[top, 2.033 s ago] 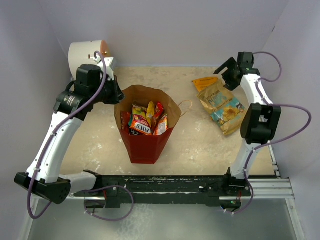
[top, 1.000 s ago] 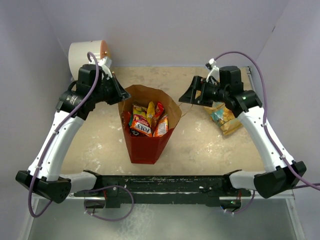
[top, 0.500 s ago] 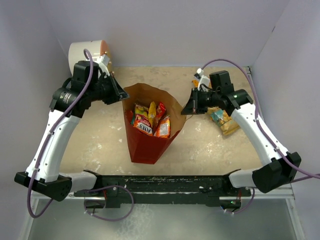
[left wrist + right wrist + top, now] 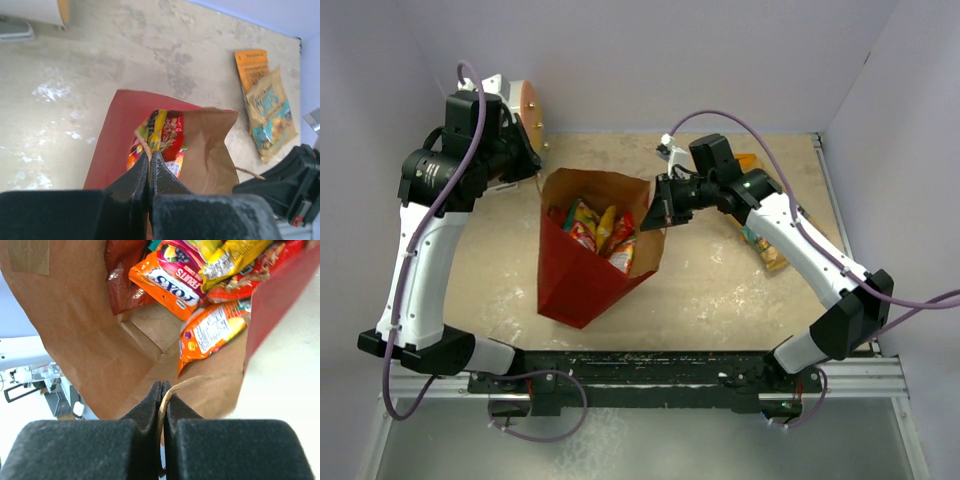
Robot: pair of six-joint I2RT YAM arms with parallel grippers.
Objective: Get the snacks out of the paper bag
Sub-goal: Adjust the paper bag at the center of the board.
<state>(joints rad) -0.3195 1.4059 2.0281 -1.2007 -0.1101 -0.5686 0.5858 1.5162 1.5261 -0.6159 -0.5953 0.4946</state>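
The paper bag [image 4: 575, 282], red outside and brown inside, hangs tilted between my two arms with its mouth open. Several snacks [image 4: 602, 230] fill it: an orange candy pack [image 4: 172, 282], a dark red bag [image 4: 119, 287], an orange packet [image 4: 212, 330] and a yellow one [image 4: 235, 257]. My left gripper [image 4: 149, 156] is shut on a tan string handle at the bag's left rim [image 4: 540, 168]. On the opposite rim, my right gripper [image 4: 162, 389] is shut on the other string handle [image 4: 650, 220]. Two more snacks lie on the table: an orange flat packet [image 4: 252, 67] and a tan-gold bag [image 4: 270, 115].
A white cylinder with an orange face [image 4: 523, 100] stands at the back left corner, just behind my left wrist. My right arm [image 4: 790, 235] crosses over the packets on the right of the table. Pale walls close in the back and both sides.
My right gripper swung in from the right and shut on the bag's right handle. Both arms then rose and shifted left, and the bag tilted with its mouth moving left.
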